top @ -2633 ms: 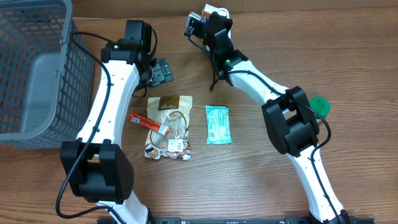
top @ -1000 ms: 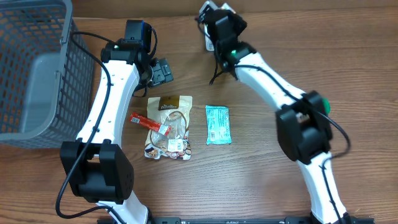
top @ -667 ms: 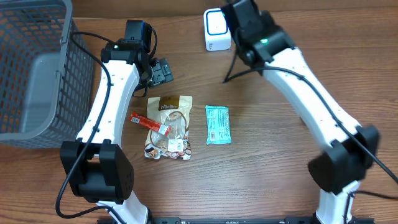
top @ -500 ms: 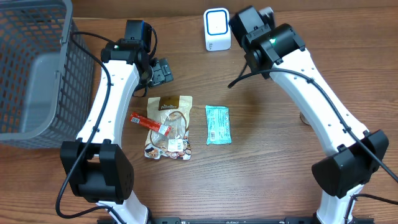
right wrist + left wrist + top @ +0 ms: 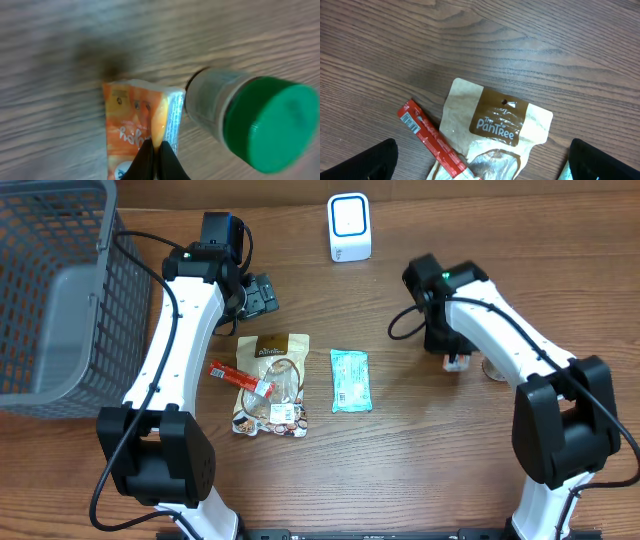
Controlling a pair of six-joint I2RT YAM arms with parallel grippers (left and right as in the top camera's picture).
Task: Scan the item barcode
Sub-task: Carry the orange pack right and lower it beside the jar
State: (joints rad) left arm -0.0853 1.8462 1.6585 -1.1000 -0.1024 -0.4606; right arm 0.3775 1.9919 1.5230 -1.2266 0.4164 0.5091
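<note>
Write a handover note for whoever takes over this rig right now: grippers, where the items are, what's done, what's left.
Grippers: the left gripper is open and empty, just beyond the brown pouch. The right gripper is shut on the orange packet, low beside the green-capped bottle.
Items: brown pouch, red stick across it and teal packet lie mid-table. The scanner is at the far edge.
Done: the orange packet has been held at the scanner.
Left: present the other barcodes to the scanner.
</note>
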